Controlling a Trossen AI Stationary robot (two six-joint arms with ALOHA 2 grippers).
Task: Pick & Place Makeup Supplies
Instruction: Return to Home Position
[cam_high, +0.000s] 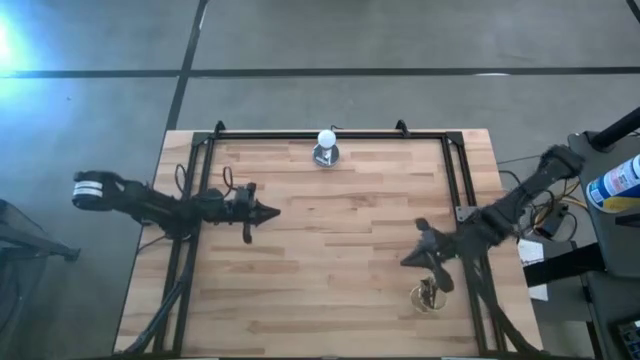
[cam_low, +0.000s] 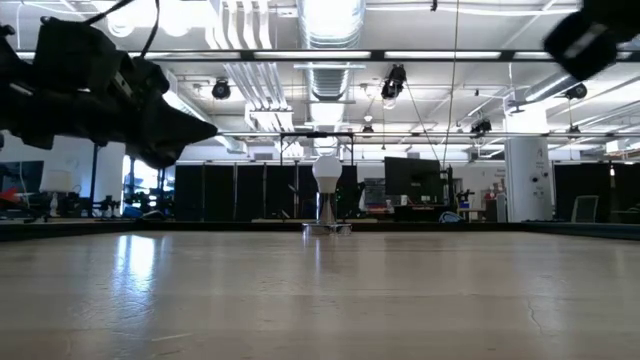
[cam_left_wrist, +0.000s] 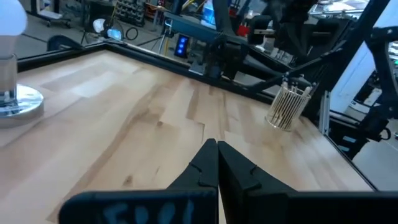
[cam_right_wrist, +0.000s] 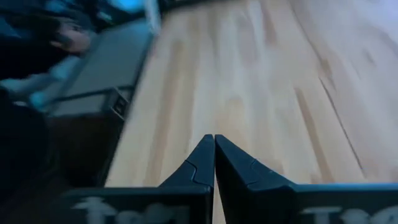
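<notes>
- High view placed the nearest thing at the front right of the light wooden plank tabletop: a small gold wire holder, standing upright.
- Thin, pale-handled makeup brushes stood bunched inside that holder. I could not tell which end was up.
- No brush lay loose on the boards in any view, so I judged the sorting finished.
- Near the holder, a little farther back, the right tool hung above the boards. Its wrist view showed the two dark fingers pressed together with nothing between them.
- Farther back, on the other side, the left tool hovered over the tabletop and pointed toward the middle. Its fingers met as well, empty.
- At the far edge, centred, a white ball on a round grey base stood just inside the black metal frame rail, well apart from both arms.
- The brushes looked light, stiff and slim, with smooth handles likely to slip or roll.
- A pinch across mid-handle, clear of the soft bristles, seemed the safest hold.
- Bunched as they stood, one brush would be hard to single out, and the light holder might tip.
</notes>
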